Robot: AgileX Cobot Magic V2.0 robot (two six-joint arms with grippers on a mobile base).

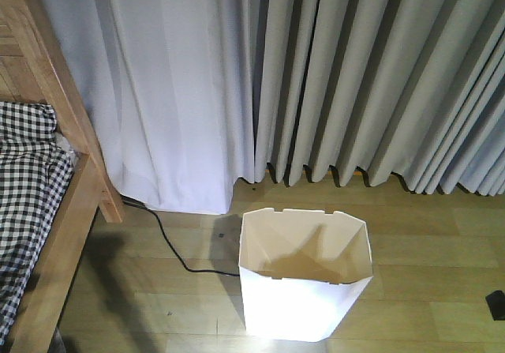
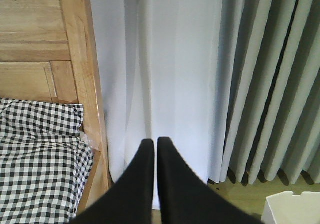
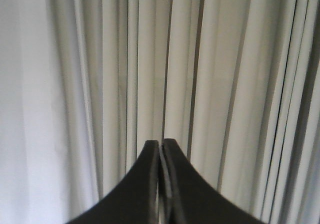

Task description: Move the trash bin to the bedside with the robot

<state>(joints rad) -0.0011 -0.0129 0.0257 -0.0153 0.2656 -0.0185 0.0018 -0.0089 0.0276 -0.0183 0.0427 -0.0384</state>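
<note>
Ahead of the mobile base, in the front-facing view, the white thin-walled plastic trash bin with its angular notched rim [image 1: 304, 278] stands upright and empty on the pale wooden plank floor [image 1: 426, 250], near the foot of the grey pleated curtains [image 1: 355, 76]. It sits well apart from the light-brown wooden bed frame with black-and-white checked bedding [image 1: 75, 203] at the left, so the move to the bedside looks unfinished. A thin black cable [image 1: 170, 250] runs across the floor between bed and bin.

From the left wrist, the left gripper [image 2: 151, 143] has its black fingers nearly together, holding nothing, aimed at the white curtain beside the bedpost; a corner of the bin shows low right.

From the right wrist, the right gripper [image 3: 161, 143] is pressed closed and empty, facing only curtain folds, probably parked while the base does the pushing.
</note>
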